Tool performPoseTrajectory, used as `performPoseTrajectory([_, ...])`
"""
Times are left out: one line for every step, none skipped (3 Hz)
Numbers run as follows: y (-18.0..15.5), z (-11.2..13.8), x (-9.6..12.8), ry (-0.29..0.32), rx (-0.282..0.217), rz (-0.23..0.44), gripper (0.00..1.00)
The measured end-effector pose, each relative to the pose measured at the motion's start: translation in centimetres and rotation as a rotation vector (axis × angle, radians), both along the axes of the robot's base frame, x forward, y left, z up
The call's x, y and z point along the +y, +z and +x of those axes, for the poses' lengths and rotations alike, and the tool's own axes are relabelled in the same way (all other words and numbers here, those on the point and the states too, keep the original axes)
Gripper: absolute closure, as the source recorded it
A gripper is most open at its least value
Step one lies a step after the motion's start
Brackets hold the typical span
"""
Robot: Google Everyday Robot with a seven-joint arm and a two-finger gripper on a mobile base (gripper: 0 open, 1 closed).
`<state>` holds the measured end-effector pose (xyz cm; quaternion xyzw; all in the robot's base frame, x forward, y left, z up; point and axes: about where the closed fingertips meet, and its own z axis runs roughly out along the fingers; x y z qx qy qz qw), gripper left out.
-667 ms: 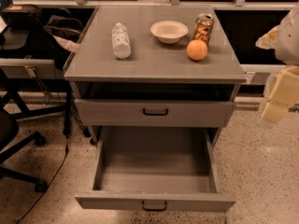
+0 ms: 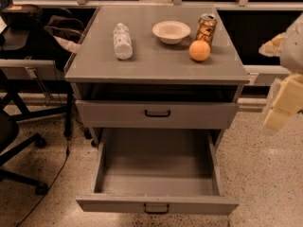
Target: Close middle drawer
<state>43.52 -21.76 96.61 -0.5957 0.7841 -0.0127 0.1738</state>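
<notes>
At the far left a black wheeled office chair [image 2: 14, 136] stood beside a low grey desk [image 2: 28, 69] with a dark bag [image 2: 21, 13] on it. Next came the grey metal cabinet [image 2: 156, 70], set on a speckled terrazzo floor [image 2: 265, 174].

On the cabinet's flat top, going rightward, were:
- a clear plastic bottle [image 2: 122, 40] lying on its side
- a shallow white bowl [image 2: 171, 31]
- an orange round fruit [image 2: 199, 50]
- just behind the fruit, and close to touching it, an upright brown printed can [image 2: 206, 27]

Under the top, the uppermost drawer [image 2: 113, 113] showed its tall grey front and dark loop handle, with a dark gap above it.

Below that, the middle drawer [image 2: 118, 204] was pulled far out toward the camera. Its deep grey tray lay in full view, and its flat front and small dark handle were at the bottom of the view.

At the far right edge hung the cream-coloured gripper [image 2: 283, 105], beside the cabinet and higher than its top. It was well apart from the middle drawer and touched nothing. The claw stood wide open.
</notes>
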Motion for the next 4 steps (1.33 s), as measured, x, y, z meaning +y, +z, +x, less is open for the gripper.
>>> performPoseTrajectory([-2.4,-0.9,-0.5,-0.015,0.017,0.151,0.00])
performPoseTrajectory([-4.7,-2.2,-0.7,-0.055,0.027,0.284,0.00])
performPoseTrajectory([-7.1,-3.6,-0.8,-0.150,-0.008,0.318,0.00])
performPoseTrajectory([-9.5,-5.2,-0.7,-0.251,-0.073,0.314,0.00])
